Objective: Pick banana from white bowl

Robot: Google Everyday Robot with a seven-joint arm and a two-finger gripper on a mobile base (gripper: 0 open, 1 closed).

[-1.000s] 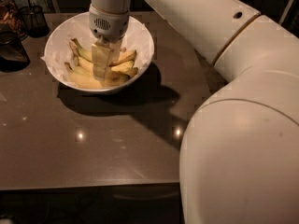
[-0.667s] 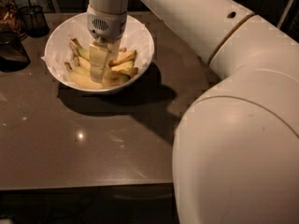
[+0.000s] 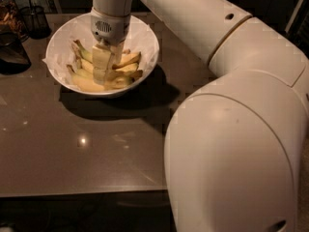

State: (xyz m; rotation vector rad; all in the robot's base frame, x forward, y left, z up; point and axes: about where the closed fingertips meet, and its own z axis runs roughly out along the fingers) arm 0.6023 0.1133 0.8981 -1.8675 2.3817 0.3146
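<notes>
The white bowl [image 3: 146, 38] with its crumpled white paper lining stands at the back left of the dark table [image 3: 72, 153]. Several yellow bananas [image 3: 126, 69] lie in it, their stems pointing up and left. My gripper [image 3: 102, 72] reaches straight down into the middle of the bowl and is in among the bananas, with its tips low against the pile. The gripper body hides the bananas right under it.
A dark wire-mesh cup [image 3: 36, 19] stands behind the bowl at the far left, and a dark object [image 3: 11, 52] lies left of the bowl. My big white arm [image 3: 231, 139] fills the right half of the view. The table's front edge runs along the bottom.
The gripper has stayed in the bowl, a little lower among the bananas. The large arm links have swung left and fill more of the view.
</notes>
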